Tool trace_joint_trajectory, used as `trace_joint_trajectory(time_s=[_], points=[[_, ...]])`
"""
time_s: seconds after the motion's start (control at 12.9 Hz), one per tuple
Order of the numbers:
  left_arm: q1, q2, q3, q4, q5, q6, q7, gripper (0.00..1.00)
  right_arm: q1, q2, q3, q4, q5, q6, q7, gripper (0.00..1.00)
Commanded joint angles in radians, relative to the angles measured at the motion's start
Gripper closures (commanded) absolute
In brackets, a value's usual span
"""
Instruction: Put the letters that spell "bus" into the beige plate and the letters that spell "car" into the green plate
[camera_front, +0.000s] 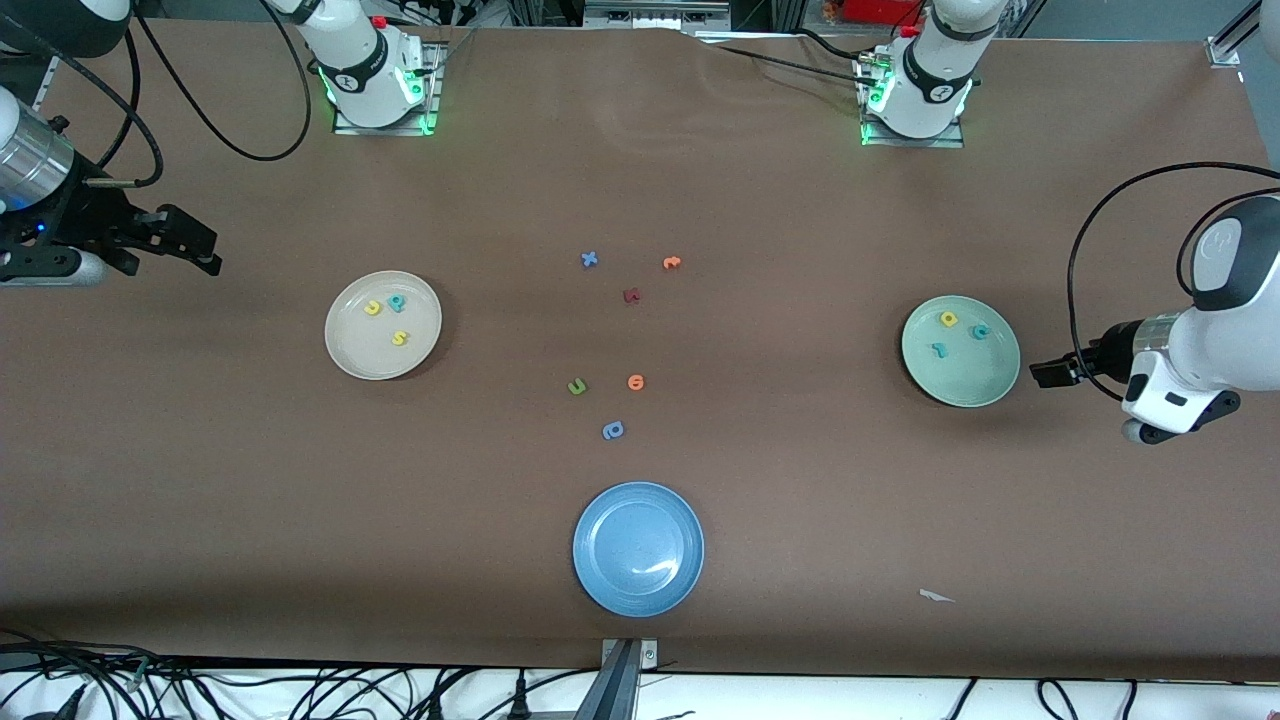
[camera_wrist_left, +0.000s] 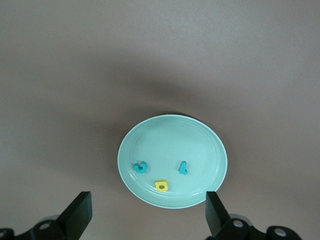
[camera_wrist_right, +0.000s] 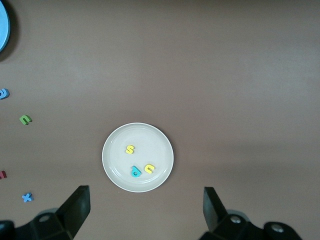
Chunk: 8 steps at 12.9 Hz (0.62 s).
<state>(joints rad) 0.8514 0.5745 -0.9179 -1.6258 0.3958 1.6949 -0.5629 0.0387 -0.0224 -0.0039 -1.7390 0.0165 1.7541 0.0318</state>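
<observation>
The beige plate (camera_front: 360, 352) (camera_wrist_right: 152, 137) lies toward the right arm's end of the table. In it are a yellow u (camera_front: 372, 308) (camera_wrist_right: 149, 168), a teal b (camera_front: 397, 300) (camera_wrist_right: 135, 172) and a yellow s (camera_front: 399, 338) (camera_wrist_right: 129, 149). The green plate (camera_front: 975, 378) (camera_wrist_left: 155, 142) lies toward the left arm's end and holds a yellow a (camera_front: 948, 319) (camera_wrist_left: 161, 186), a teal c (camera_front: 981, 331) (camera_wrist_left: 141, 167) and a teal r (camera_front: 938, 349) (camera_wrist_left: 183, 168). My right gripper (camera_front: 195, 245) (camera_wrist_right: 145, 196) hangs open and empty over bare table beside the beige plate. My left gripper (camera_front: 1050, 372) (camera_wrist_left: 147, 202) hangs open and empty just off the green plate's rim.
A blue plate (camera_front: 600, 580) sits near the front edge at mid-table. Loose letters lie in the middle: a blue x (camera_front: 589, 259), an orange one (camera_front: 671, 263), a dark red one (camera_front: 631, 295), a green u (camera_front: 577, 386), another orange one (camera_front: 636, 382), a periwinkle one (camera_front: 613, 430).
</observation>
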Motion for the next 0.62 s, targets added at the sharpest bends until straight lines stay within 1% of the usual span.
trace_joint_trajectory(time_s=[0.0,0.54], points=[[0.0,0.007,-0.002,0.03,-0.002,-0.023,0.023,0.0,0.0,-0.028,0.001,-0.022,0.005,-0.005,-0.009,0.0],[-0.002,0.007,-0.002,0.04,-0.002,-0.023,0.015,0.0,0.0,-0.027,-0.004,-0.021,0.003,-0.004,-0.009,0.0]])
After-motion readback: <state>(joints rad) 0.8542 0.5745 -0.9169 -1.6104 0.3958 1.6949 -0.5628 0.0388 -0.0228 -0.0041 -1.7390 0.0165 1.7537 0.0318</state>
